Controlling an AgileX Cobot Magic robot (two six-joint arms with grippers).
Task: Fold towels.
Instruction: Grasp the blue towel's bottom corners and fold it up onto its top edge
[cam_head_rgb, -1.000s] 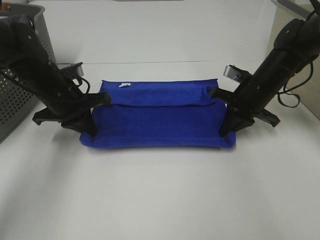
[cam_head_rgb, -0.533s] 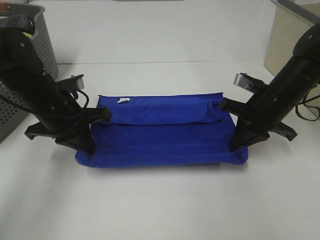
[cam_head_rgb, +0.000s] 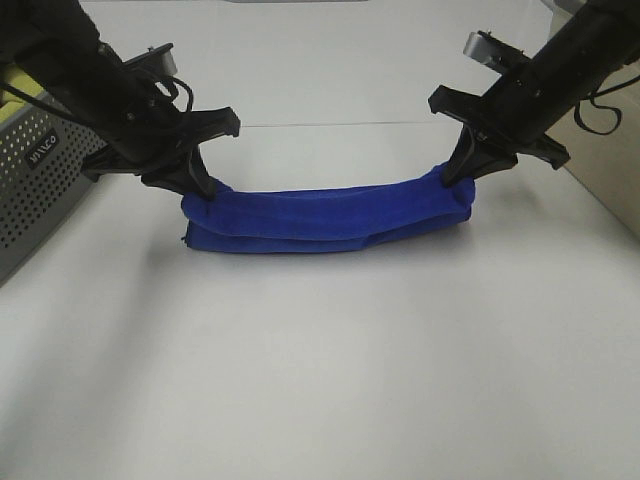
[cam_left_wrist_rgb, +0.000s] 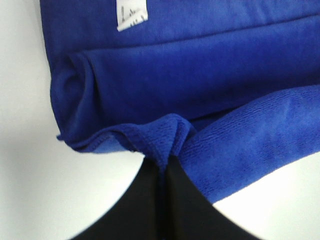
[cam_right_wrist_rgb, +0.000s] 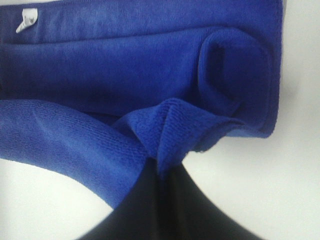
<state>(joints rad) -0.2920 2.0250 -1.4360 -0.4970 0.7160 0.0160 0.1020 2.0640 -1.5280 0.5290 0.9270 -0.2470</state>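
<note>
- Clenched shut, my left fingers (cam_head_rgb: 188, 172) grasp the left end of the towel (cam_head_rgb: 320, 215). In the left wrist view these fingers (cam_left_wrist_rgb: 185, 210) press together, with a pinch of blue hem standing up between them.
- Just outside my left arm a grey perforated basket (cam_head_rgb: 40, 170) stands on the desk (cam_head_rgb: 320, 380), apart from the towel.
- Between my two arms the towel stretches as a long, bunched blue roll across the middle of the desk. It sags slightly at its centre and both ends are drawn up to the fingers. Its lower fold seems to lie on the desk, though I cannot tell whether the whole underside touches.
- Seen from my wrists, more layers of the towel (cam_left_wrist_rgb: 200, 75) lie beyond the pinched edge, one folded over another. A small white tag (cam_left_wrist_rgb: 131, 12) sits at the far hem, and the right wrist view shows this tag (cam_right_wrist_rgb: 26, 20) too.
- My right fingers (cam_head_rgb: 462, 165) are clenched on the right end of the towel. In the right wrist view these fingers (cam_right_wrist_rgb: 145, 205) meet around a gathered corner of blue cloth (cam_right_wrist_rgb: 170, 130).
</note>
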